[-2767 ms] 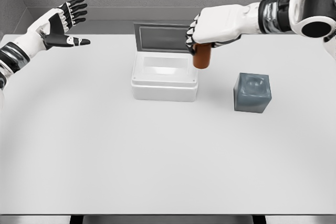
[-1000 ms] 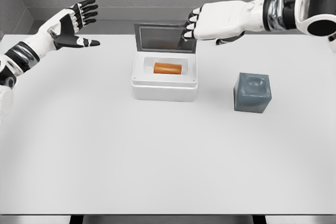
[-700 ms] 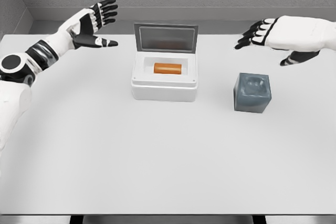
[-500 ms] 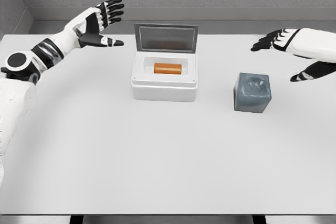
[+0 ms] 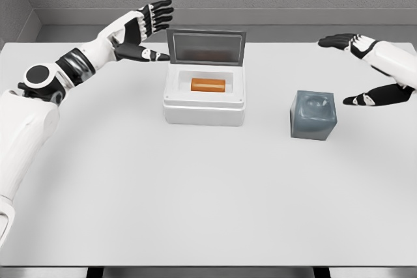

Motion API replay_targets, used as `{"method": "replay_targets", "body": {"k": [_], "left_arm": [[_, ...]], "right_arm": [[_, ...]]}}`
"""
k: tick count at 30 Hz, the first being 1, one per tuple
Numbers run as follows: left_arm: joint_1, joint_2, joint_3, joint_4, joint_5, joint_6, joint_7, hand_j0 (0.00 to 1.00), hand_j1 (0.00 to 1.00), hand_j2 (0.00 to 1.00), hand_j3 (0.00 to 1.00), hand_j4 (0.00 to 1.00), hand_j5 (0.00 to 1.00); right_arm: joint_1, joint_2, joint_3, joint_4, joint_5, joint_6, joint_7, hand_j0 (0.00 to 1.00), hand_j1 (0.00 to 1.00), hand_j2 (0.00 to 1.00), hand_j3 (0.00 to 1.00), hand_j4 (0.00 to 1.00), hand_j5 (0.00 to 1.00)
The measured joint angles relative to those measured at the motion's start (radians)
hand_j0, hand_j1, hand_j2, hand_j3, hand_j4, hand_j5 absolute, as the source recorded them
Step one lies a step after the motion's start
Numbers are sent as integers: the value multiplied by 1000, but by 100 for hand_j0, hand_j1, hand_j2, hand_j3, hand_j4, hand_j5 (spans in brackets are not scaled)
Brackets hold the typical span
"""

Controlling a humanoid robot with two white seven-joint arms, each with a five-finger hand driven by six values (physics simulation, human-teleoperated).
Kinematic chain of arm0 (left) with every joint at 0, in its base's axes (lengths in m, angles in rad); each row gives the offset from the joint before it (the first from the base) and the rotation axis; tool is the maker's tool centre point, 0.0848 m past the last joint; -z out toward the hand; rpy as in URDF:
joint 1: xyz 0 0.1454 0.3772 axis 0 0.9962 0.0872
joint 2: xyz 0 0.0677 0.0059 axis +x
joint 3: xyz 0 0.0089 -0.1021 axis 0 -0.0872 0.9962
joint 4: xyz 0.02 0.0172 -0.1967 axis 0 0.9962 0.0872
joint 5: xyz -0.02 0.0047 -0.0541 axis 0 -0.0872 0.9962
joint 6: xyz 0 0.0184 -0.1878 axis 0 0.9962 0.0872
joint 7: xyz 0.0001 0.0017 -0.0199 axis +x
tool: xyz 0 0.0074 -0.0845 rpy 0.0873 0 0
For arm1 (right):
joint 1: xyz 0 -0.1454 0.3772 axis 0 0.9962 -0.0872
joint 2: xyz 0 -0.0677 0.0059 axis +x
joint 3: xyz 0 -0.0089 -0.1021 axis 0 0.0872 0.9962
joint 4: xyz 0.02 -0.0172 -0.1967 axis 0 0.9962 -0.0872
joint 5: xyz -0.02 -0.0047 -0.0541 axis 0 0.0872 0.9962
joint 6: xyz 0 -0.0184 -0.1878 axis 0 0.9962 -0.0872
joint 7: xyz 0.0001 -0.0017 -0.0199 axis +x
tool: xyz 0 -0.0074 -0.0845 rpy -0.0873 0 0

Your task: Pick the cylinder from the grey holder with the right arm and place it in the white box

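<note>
Retreating rightward, the right hand (image 5: pixel 383 69) is spread and empty; cylinder (image 5: pixel 208 84) lies in white box (image 5: pixel 204 110); left hand (image 5: pixel 140 32) spread beside its lid.

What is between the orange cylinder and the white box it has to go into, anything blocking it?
Nothing visible is in the way. The orange cylinder already lies on its side inside the white box, whose lid stands open. The right hand is open, off near the grey holder; the left hand is open beside the lid.
</note>
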Motion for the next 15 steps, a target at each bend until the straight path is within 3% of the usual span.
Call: {"method": "replay_targets", "body": {"k": [15], "left_arm": [[58,3,1,-117,-5,2,2,100,100,100,100,100,100]], "right_arm": [[8,12,-9,5,1,0,0,100,100,100,100,100,100]]}}
